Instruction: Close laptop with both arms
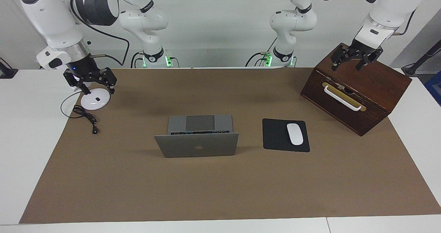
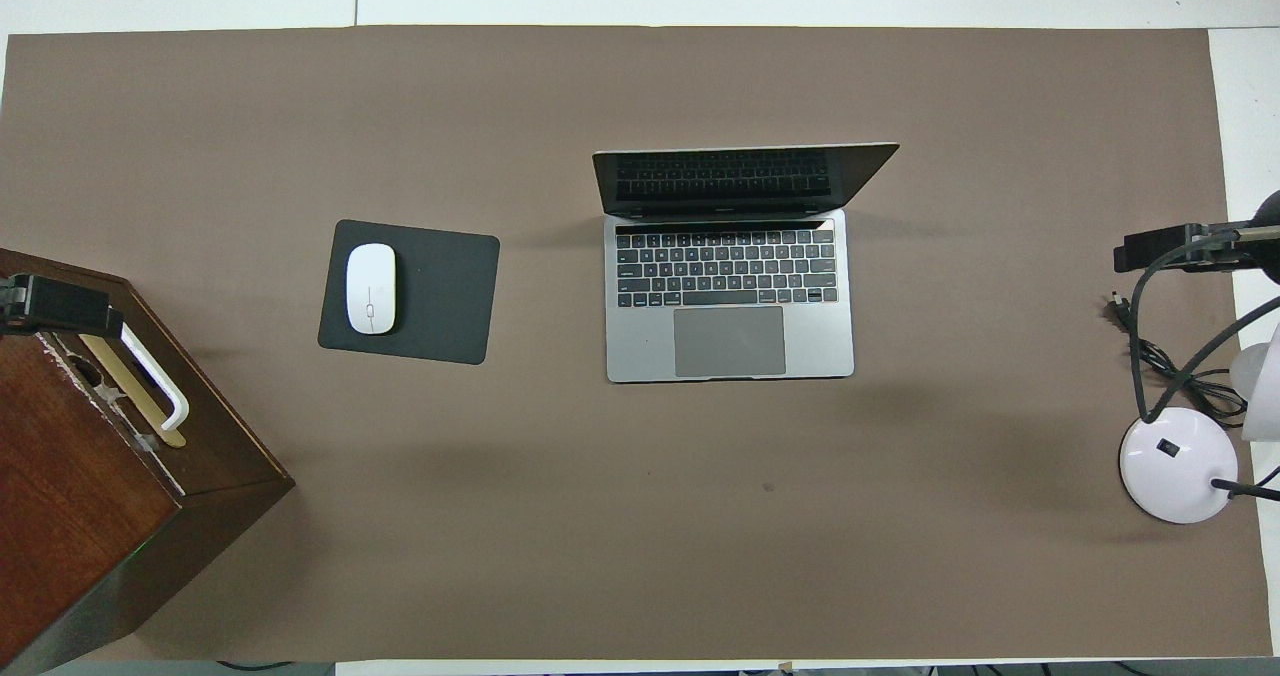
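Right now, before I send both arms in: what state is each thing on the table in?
laptop: open, lid up, screen dark.
wooden box: drawer shut, white handle facing out.
mouse: lying on the black mouse pad.
desk lamp: unplugged, cord loose on the mat.
left gripper: open, over the wooden box.
right gripper: open, over the desk lamp's cord.

I am looking at a robotics lab staged as an office desk: two white arms (image 1: 144, 22) standing at a brown mat (image 1: 220, 184), bare white walls.
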Robot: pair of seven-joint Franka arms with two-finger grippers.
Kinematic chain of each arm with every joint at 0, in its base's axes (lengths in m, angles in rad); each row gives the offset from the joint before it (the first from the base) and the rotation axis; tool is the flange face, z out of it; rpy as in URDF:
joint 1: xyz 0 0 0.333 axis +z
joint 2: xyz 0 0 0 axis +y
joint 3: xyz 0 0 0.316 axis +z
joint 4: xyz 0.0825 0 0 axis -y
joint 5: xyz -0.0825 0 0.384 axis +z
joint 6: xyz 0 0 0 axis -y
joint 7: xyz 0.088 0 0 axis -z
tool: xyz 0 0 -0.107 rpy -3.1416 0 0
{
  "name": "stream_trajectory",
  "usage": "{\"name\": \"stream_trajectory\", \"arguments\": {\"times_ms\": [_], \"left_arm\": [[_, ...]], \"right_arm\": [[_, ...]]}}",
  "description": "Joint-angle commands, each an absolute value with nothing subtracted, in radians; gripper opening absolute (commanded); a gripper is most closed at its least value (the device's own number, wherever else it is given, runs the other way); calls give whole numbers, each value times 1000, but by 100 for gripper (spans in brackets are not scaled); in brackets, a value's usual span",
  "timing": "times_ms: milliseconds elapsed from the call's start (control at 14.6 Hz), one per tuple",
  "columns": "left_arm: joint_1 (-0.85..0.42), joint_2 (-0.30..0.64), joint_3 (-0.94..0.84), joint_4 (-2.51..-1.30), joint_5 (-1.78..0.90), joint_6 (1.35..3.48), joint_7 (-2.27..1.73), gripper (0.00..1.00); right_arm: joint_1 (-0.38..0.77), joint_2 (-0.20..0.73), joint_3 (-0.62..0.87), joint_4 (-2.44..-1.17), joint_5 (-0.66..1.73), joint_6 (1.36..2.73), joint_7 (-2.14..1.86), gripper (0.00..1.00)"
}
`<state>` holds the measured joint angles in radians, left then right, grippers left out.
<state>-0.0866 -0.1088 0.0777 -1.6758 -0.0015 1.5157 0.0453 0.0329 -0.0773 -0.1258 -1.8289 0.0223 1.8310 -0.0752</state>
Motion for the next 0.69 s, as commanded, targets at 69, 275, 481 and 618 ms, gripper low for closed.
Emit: {"name": "stream_trajectory", "arguments": {"times_ms": [69,275,481,618], "left_arm": [[-84,-135,80,-1704,-12,1522,37,100],[-81,-135,80,-1704,-12,1517,37,100],[-81,-135,80,-1704,-12,1517,37,100],[-84,-135,80,-1704,-12,1514,37,100]], "right_arm": [[32,-94,-124,-1845,38,1838,-66,100],[32,-94,-124,-1845,40,1839,-66,100],[32,-94,-124,-1845,38,1839,-66,100],[32,-94,-124,-1845,38,1841,-66,100]]}}
